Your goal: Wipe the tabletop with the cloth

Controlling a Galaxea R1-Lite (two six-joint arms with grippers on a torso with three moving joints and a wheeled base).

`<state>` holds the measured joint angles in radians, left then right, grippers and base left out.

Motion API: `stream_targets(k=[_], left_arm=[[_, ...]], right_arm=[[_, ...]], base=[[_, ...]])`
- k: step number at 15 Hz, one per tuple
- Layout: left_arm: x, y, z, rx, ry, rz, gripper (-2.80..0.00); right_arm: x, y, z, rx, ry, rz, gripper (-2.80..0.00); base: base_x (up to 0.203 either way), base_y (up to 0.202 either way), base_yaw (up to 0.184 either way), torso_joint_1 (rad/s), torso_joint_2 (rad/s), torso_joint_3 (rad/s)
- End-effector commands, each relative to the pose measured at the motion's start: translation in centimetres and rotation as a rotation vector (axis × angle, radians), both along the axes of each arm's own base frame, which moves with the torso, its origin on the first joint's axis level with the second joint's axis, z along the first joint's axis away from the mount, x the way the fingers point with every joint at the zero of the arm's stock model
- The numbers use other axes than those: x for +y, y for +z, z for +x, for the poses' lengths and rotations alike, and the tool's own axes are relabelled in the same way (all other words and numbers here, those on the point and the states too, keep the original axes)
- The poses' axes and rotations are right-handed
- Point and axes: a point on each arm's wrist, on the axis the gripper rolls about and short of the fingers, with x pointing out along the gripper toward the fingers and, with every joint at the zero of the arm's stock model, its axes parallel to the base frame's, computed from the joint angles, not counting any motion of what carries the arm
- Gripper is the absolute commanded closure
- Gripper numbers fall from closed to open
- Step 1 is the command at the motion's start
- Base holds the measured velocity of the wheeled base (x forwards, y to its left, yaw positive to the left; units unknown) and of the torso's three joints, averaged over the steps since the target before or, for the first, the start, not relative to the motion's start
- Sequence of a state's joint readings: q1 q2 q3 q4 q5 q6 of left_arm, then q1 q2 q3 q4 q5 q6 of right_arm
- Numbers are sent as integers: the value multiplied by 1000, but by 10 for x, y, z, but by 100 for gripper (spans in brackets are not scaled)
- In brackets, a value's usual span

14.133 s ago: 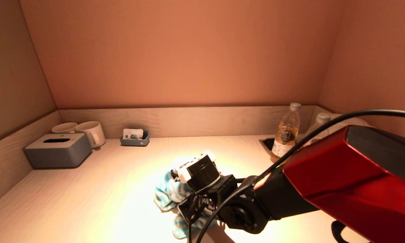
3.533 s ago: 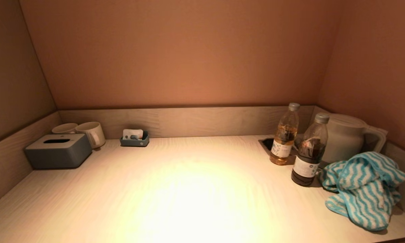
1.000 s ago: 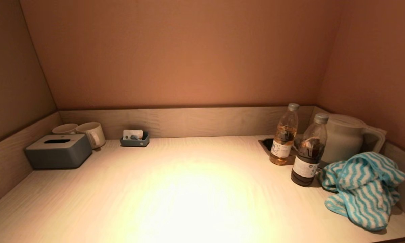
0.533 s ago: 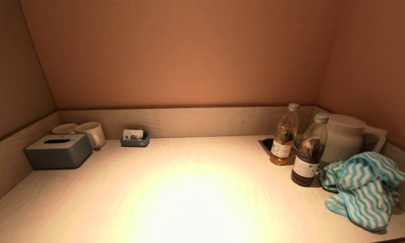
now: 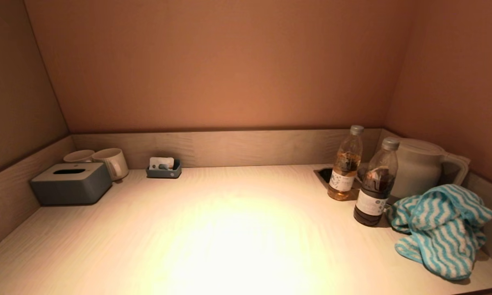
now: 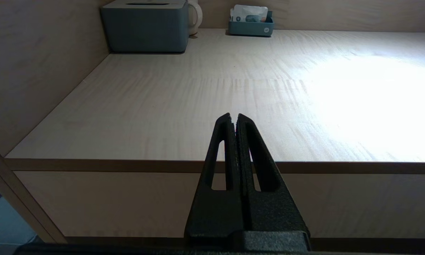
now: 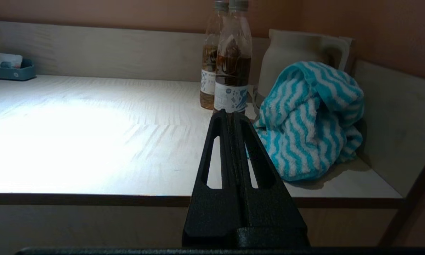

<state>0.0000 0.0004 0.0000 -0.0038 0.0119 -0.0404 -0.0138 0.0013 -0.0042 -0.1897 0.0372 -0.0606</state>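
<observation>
cloth partly hides kettle; handle cut off

The centre of the tabletop lies open from front edge to back wall. Along the left side stand a grey tissue box and two mugs, with a small tray at the back. The right corner is crowded: two bottles, a kettle and the striped cloth heaped against the side wall, touching the nearer bottle.
</observation>
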Motion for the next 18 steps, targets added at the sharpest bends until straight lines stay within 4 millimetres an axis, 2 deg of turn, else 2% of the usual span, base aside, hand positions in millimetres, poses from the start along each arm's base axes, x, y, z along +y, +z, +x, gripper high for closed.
stream_targets(k=[1,8,18], left_arm=[[0,0,0,0,0,-1,0],[0,0,0,-1,0,-1,0],[0,0,0,-1,0,-1,0]], right_arm=[[0,-2,0,10,10,-2,0],[0,-21,2,199,-2,2,0],[0,-21,2,201,-5,32,0]], base=[[0,0,0,0,0,0],[0,0,0,0,0,0],[0,0,0,0,0,0]])
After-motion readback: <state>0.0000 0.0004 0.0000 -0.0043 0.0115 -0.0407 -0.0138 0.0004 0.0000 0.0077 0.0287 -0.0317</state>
